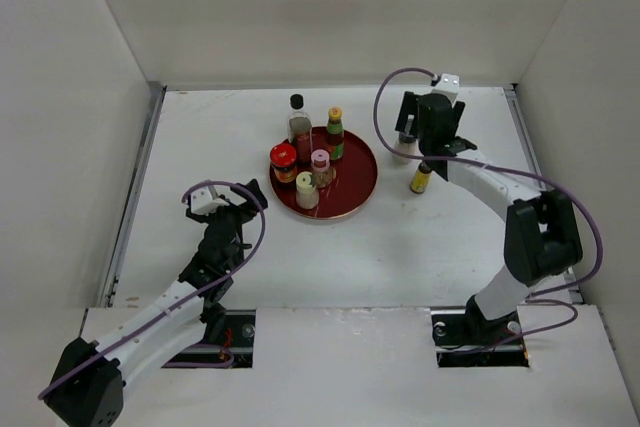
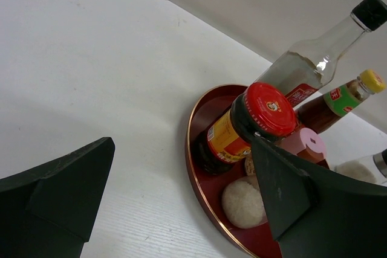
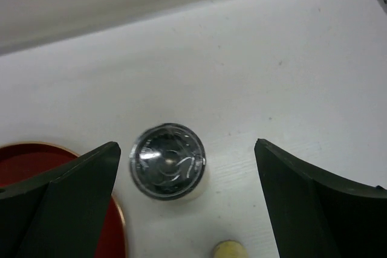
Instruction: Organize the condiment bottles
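Observation:
A round dark-red plate [image 1: 360,182] holds a tall black-capped bottle [image 1: 298,119], an orange-capped bottle [image 1: 335,133], a red-capped jar [image 1: 284,162], a pink-capped bottle [image 1: 320,166] and a cream-capped bottle [image 1: 307,190]. A yellow-capped bottle [image 1: 421,179] and a grey-capped shaker [image 3: 169,160] stand on the table right of the plate. My right gripper [image 3: 186,149] is open and hovers over the shaker, which sits nearer its left finger. My left gripper [image 2: 181,191] is open and empty, raised over the table left of the plate, facing the red-capped jar [image 2: 269,110].
White walls enclose the table on three sides. The plate's rim [image 3: 116,234] lies just left of the shaker, and the yellow cap [image 3: 230,250] just in front of it. The cream cap [image 2: 242,203] and pink cap [image 2: 305,144] sit beside my left gripper's right finger.

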Available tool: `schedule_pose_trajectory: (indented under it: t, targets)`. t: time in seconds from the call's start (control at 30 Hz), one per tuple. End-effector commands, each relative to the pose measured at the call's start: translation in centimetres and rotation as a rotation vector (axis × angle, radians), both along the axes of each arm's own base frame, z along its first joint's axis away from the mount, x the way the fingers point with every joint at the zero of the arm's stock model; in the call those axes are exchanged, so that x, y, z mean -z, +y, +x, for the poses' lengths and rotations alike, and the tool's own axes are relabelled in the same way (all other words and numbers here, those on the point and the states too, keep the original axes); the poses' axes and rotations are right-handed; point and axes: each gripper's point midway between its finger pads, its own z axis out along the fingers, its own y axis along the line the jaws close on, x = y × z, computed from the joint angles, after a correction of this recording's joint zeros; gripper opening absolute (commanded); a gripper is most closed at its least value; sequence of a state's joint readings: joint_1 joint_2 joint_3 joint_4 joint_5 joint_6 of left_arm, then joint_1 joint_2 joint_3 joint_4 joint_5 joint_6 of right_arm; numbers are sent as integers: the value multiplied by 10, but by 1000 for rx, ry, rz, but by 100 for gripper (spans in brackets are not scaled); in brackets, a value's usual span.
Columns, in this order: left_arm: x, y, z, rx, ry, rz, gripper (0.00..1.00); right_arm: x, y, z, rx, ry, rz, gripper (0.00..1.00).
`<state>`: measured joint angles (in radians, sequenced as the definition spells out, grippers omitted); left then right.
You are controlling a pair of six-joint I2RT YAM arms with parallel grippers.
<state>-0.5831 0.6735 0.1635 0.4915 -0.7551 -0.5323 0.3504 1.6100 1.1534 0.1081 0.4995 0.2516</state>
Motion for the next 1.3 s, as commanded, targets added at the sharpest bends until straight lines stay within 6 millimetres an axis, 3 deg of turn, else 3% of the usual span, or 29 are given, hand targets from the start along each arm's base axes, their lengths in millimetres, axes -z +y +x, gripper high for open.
schedule_pose_trajectory:
  t: [0.0, 0.17, 0.4, 0.57, 0.6, 0.63, 0.7, 0.83, 0.97, 1.07, 1.27]
  targets:
    - [-9, -3, 3, 7, -30, -31, 100, 20, 11, 7, -64, 95, 3, 100]
    - [-9, -2, 2, 4, -37, -35, 100, 35, 28, 19, -137, 130, 12, 100]
    - [-8, -3, 3, 7, -32, -33, 100, 40, 30, 30, -132, 134, -7, 96]
    - [-10, -4, 2, 16, -41, -39, 100, 48, 30, 29, -123, 153, -6, 87]
    - [-9, -3, 2, 12, -38, -37, 100, 49, 29, 28, -120, 155, -8, 81]
    - [-9, -3, 3, 10, -36, -37, 100, 46, 28, 29, -114, 145, -7, 73]
    - [-9, -6, 3, 19, -31, -34, 100, 32, 25, 32, -94, 96, -3, 65]
    - [-7, -4, 3, 15, -30, -33, 100, -32, 36, 30, -121, -103, 23, 60]
    - [-9, -7, 4, 27, -28, -34, 100, -71, 63, 15, -188, -190, 52, 58]
    - [-7, -5, 4, 19, -30, -36, 100, -69, 87, 6, -243, -180, 58, 58]
    - [-8, -6, 3, 24, -33, -41, 100, -47, 134, -2, -329, -137, 79, 58]
